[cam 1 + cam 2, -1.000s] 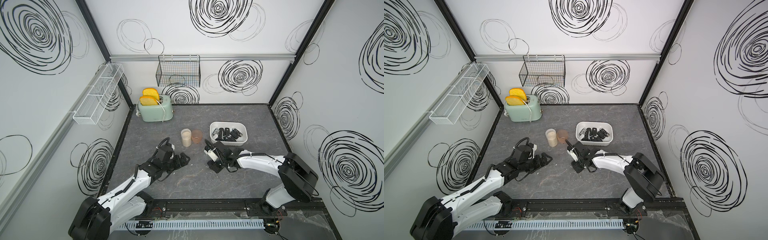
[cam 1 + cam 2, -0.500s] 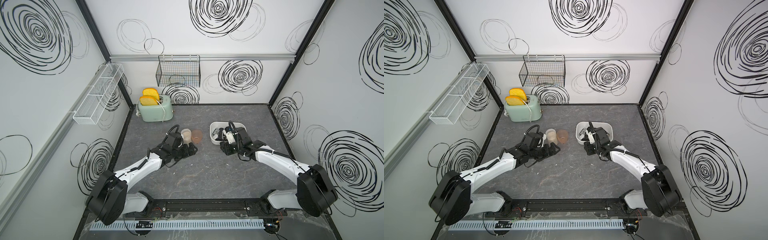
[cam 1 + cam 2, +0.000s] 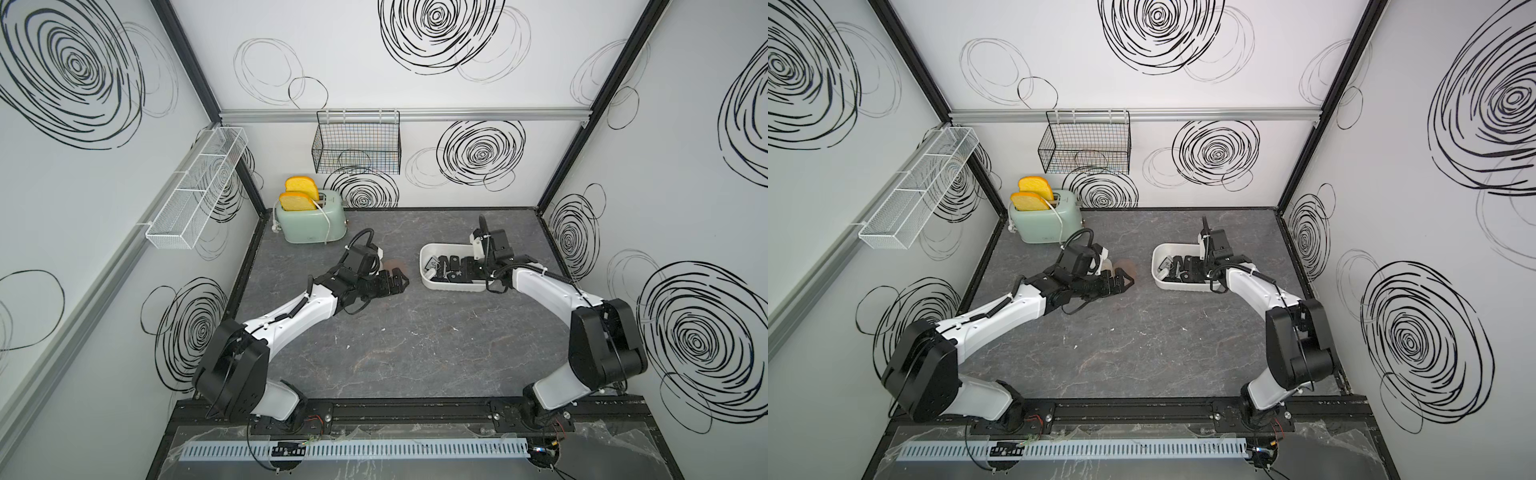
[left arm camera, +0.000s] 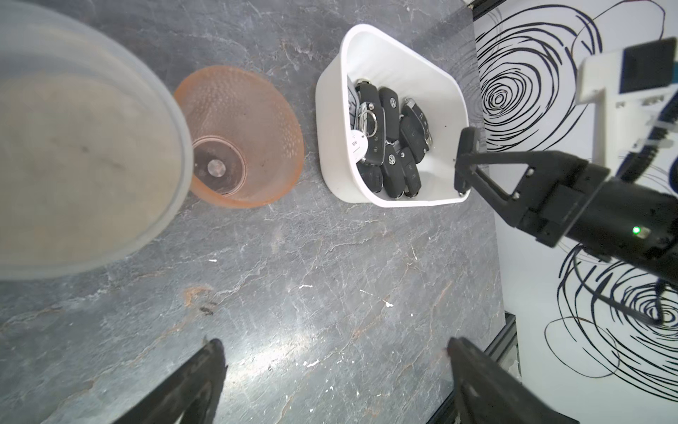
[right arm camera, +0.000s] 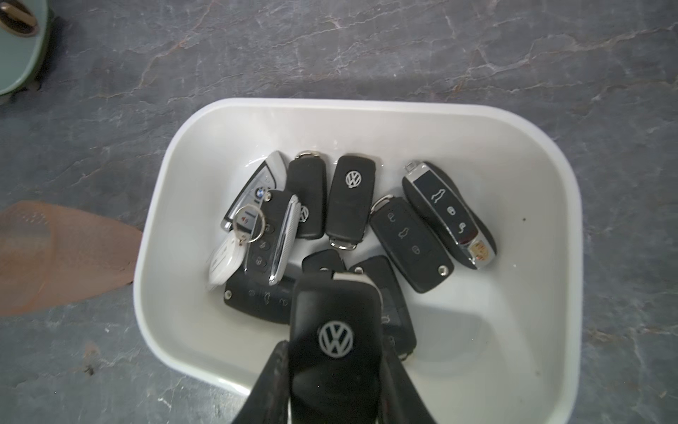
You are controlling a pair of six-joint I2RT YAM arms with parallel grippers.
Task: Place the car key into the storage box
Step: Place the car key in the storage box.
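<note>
Centre-left in both top views: your left gripper (image 3: 400,279) is hanging low over the grey marbled tabletop (image 3: 415,340). Its jaws are spread wide and carrying nothing. Close by its fingertips, a translucent orange plastic cup (image 4: 238,136) is standing next to a frosted white cup (image 4: 73,147).

Right of centre: the white rounded plastic storage box (image 5: 367,104) is sitting on the tabletop, already holding a heap of black key fobs (image 5: 403,235).

Further right: your right gripper (image 5: 334,367) is hovering above the box. Its jaws are pinching the black VW-badged car key (image 5: 335,330) across its narrow edges, badge up. The key is hanging in the air over the heap, not yet in the box.

You are handling something that looks light, rigid and smooth-shelled, so likely a bit slippery. The edge-to-edge pinch at the butt end is looking sound. It is probably not fragile, so you are risking little by letting go low, though it may slide off the heap.
</note>
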